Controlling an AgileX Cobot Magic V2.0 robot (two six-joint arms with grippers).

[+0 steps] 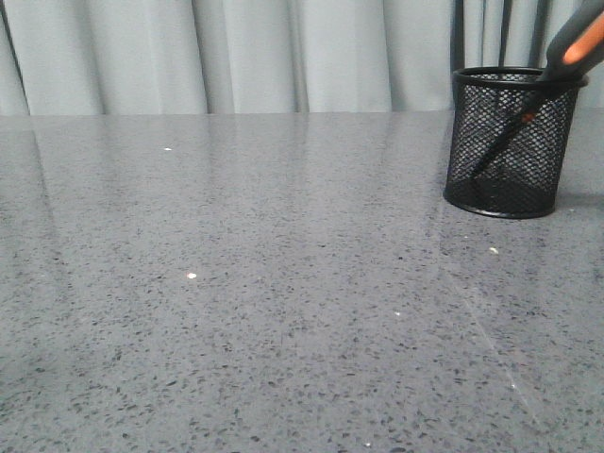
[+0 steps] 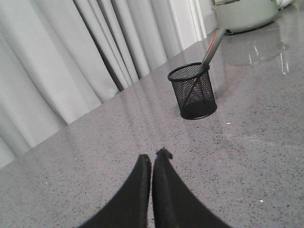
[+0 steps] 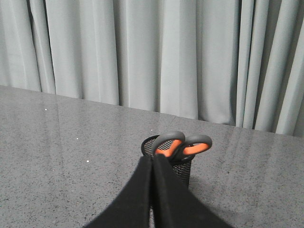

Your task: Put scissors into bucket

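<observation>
The black mesh bucket (image 1: pixel 510 142) stands upright at the far right of the grey table. The scissors (image 1: pixel 576 42) stand in it, blades down, grey and orange handles leaning out over the rim to the right. Neither gripper shows in the front view. In the left wrist view the bucket (image 2: pixel 192 92) with the scissors (image 2: pixel 213 45) stands well beyond my left gripper (image 2: pixel 156 154), which is shut and empty above the table. In the right wrist view my right gripper (image 3: pixel 153 157) is shut and empty in front of the bucket (image 3: pixel 183 168); the scissors' handles (image 3: pixel 183 145) show above the fingertips.
Grey curtains (image 1: pixel 236 52) hang behind the table's far edge. A pale green object (image 2: pixel 244 14) stands on the table beyond the bucket in the left wrist view. The speckled grey tabletop (image 1: pixel 236 302) stretches left of the bucket.
</observation>
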